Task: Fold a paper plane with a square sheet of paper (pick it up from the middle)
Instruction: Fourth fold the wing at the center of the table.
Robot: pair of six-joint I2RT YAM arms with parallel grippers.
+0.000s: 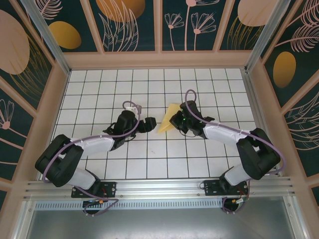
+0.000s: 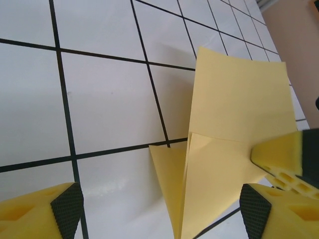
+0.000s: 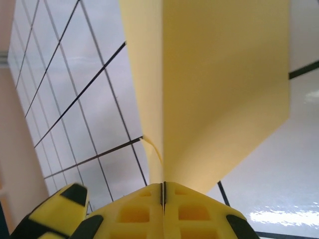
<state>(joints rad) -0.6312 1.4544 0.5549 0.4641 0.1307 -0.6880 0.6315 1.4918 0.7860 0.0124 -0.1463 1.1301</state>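
The square sheet of paper is pale yellow and folded into a creased wedge that stands up off the tiles at mid-table. My right gripper is shut on its folded edge. In the right wrist view the paper rises straight out of the shut gripper. My left gripper is just left of the paper, open. In the left wrist view the gripper straddles the wedge's lower point without touching the paper. One right gripper finger presses on the wedge's right side.
The floor is white grid tiles with black lines. Tan-framed dark green patterned walls enclose the table on the left, back and right. Both arms' bases sit at the near edge.
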